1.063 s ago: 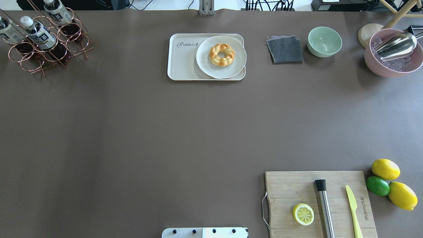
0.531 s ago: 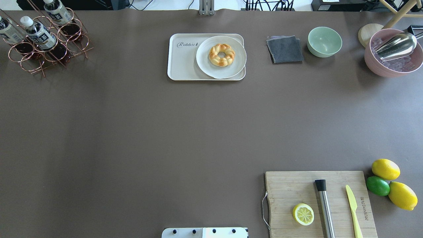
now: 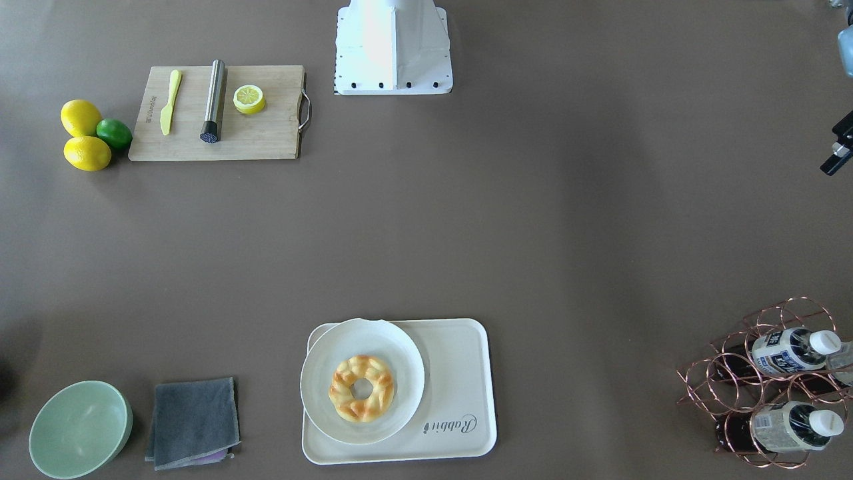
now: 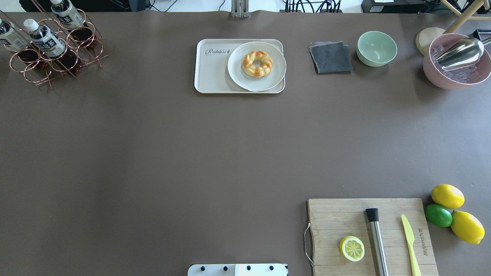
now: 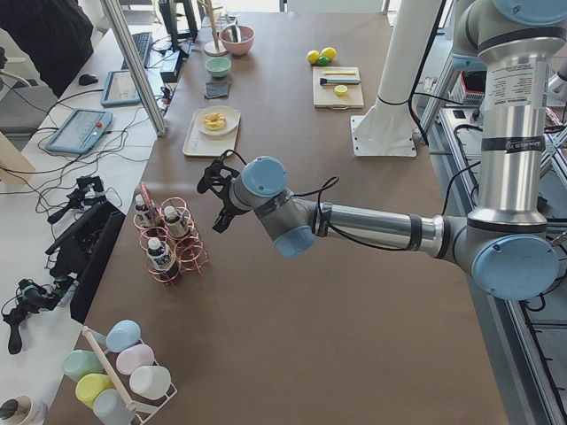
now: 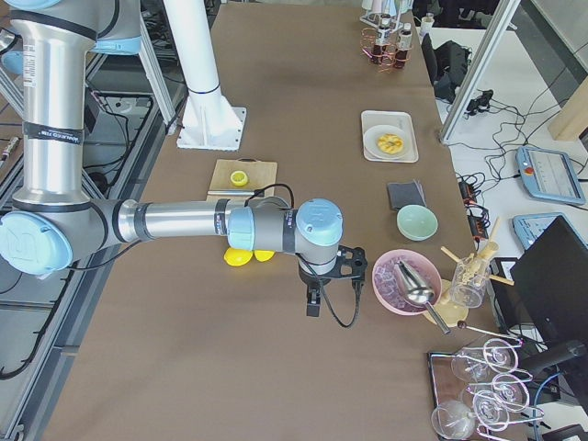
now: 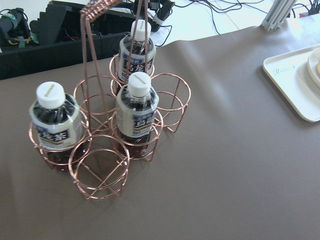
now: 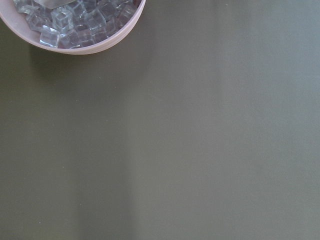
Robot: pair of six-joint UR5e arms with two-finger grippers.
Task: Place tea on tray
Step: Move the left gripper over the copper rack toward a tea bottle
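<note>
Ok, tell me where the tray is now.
In the overhead view the tray sits at the far centre of the table, a plate covering its right half, a grey cloth to its right.

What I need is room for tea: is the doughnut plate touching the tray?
Touching. The overhead exterior view shows the plate resting on the tray, overlapping its rim.

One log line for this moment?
stage: pre-grasp | tea: three bottles in wire rack | tray: holds plate, no tea
</note>
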